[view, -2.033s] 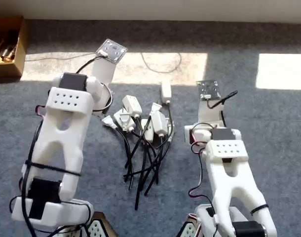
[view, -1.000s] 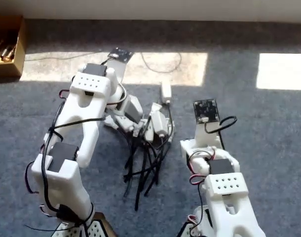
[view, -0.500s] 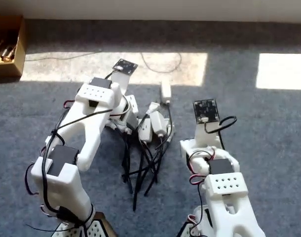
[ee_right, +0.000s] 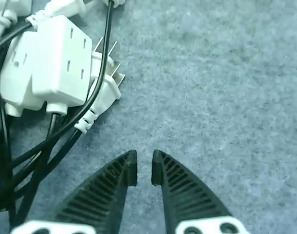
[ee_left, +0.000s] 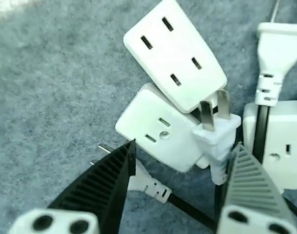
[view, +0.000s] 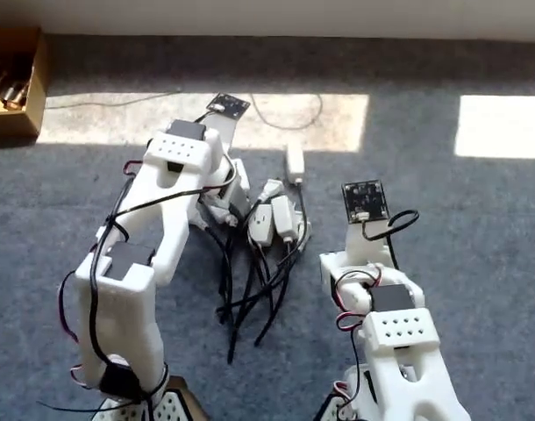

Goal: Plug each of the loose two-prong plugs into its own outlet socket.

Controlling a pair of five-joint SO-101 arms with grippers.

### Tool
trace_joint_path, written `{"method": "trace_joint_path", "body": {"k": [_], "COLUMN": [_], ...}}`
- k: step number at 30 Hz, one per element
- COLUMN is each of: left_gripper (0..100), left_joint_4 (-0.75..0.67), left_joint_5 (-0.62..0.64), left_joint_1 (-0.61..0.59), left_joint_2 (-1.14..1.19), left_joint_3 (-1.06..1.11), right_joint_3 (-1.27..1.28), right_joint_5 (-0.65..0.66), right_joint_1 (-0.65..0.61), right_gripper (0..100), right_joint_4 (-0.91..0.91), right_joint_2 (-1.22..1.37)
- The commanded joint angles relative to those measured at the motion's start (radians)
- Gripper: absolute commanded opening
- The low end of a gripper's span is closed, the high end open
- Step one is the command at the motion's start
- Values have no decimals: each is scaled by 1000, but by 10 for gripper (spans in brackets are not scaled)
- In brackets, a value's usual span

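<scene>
**Left arm lines up first grab in tangle of plugs and sockets**

The left claw (ee_left: 185,145) is down at table height with its jaws wide apart among the heap of white fittings (view: 272,219) and black cords (view: 250,298) in the middle of the grey carpeted worktop (view: 478,219). Between the jaws lie a square outlet socket (ee_left: 158,131) and, touching it, a two-prong plug (ee_left: 214,139) with its bare prongs resting against a second socket block (ee_left: 175,53). Another loose plug (ee_left: 141,180) lies just beside the dark jaw.

The right claw (ee_right: 143,155) sits over bare carpet near the heap's edge, its jaws all but together and gripping nothing; a plug (ee_right: 102,92) with exposed prongs lies beside a socket block (ee_right: 58,58) close ahead of it.

No plug appears seated yet, so the job looks to be at its opening step — choosing and seizing a plug. The next move likely calls for the left claw to close on the plug's body alone, leaving prongs free and the neighbouring socket untouched, while the right claw stays still.
</scene>
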Motion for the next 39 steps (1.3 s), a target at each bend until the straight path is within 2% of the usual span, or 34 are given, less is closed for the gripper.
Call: {"method": "trace_joint_path", "body": {"k": [1,11,19,26,28,32,36,39], "left_gripper": [274,274,274,281,303,313,313,313], "left_joint_4": [-2,-2,14,6,14,43,52,12], "left_joint_5": [12,189,192,238,215,83,80,84], "left_joint_1": [-39,-237,-278,-424,-420,-306,-239,-206], "left_joint_2": [21,16,-82,-143,-154,-157,-168,-153], "left_joint_3": [-73,-139,-97,-101,-137,-156,-183,-309], "right_joint_3": [-7,-7,-7,-7,-7,-7,-7,-7], "right_joint_5": [-3,-3,-3,-3,-3,-3,-3,-3], "right_joint_1": [-8,-8,-8,-7,-7,-7,-8,-10], "right_gripper": [70,70,70,70,70,70,70,70], "right_joint_4": [-1,-1,-2,-2,-2,-2,-2,-2], "right_joint_2": [-25,-25,-25,-24,-24,-25,-25,-25]}}
